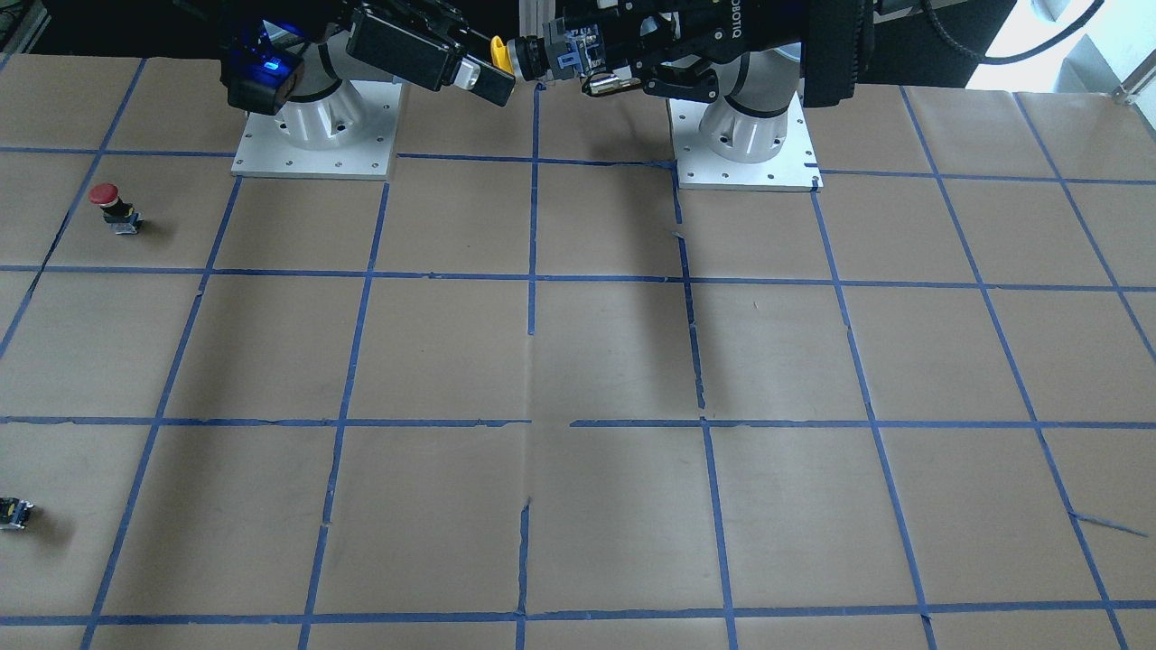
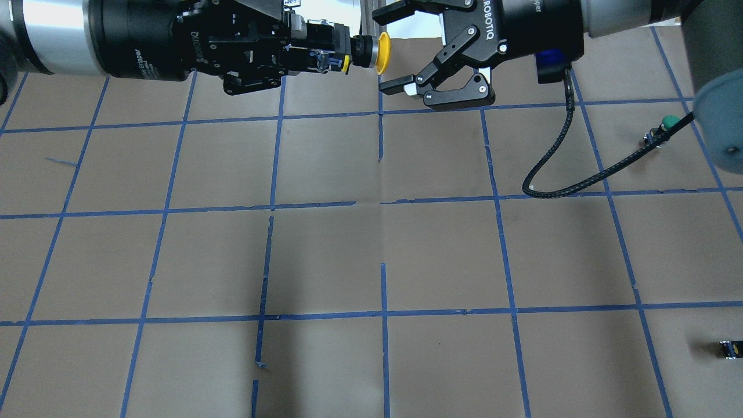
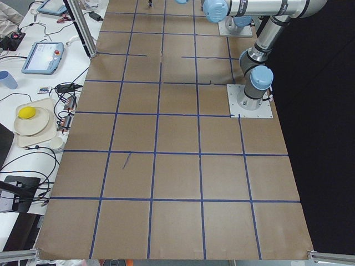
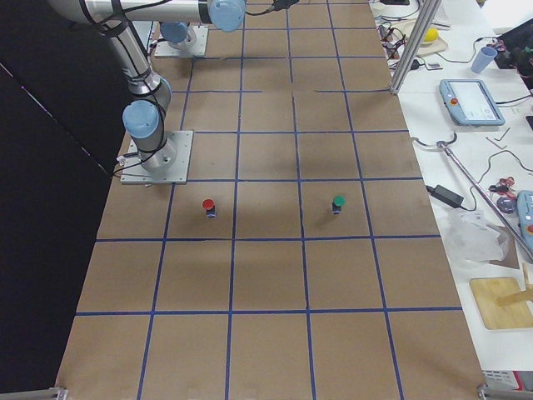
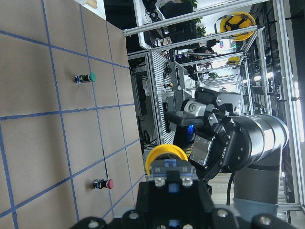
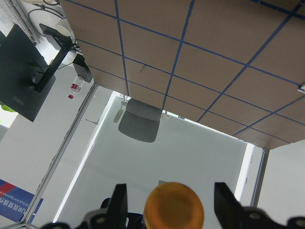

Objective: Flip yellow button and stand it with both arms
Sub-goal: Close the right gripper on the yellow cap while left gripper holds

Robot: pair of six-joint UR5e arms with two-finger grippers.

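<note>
My left gripper (image 2: 328, 53) is shut on the black and grey-blue body of the yellow button (image 2: 381, 52) and holds it level in the air over the table's far edge, cap pointing at the right gripper. My right gripper (image 2: 390, 49) is open. Its two fingers stand on either side of the cap without touching it. In the right wrist view the cap (image 6: 174, 207) sits between the fingers (image 6: 119, 205). In the left wrist view the cap (image 5: 166, 155) faces the right gripper (image 5: 202, 117). In the front-facing view the cap (image 1: 498, 50) shows between both grippers.
A red button (image 1: 108, 200) and a green button stand on the robot's right side of the table. The right arm's black cable (image 2: 580, 180) hangs down in a loop. Two arm bases (image 1: 316, 126) sit at the robot's edge.
</note>
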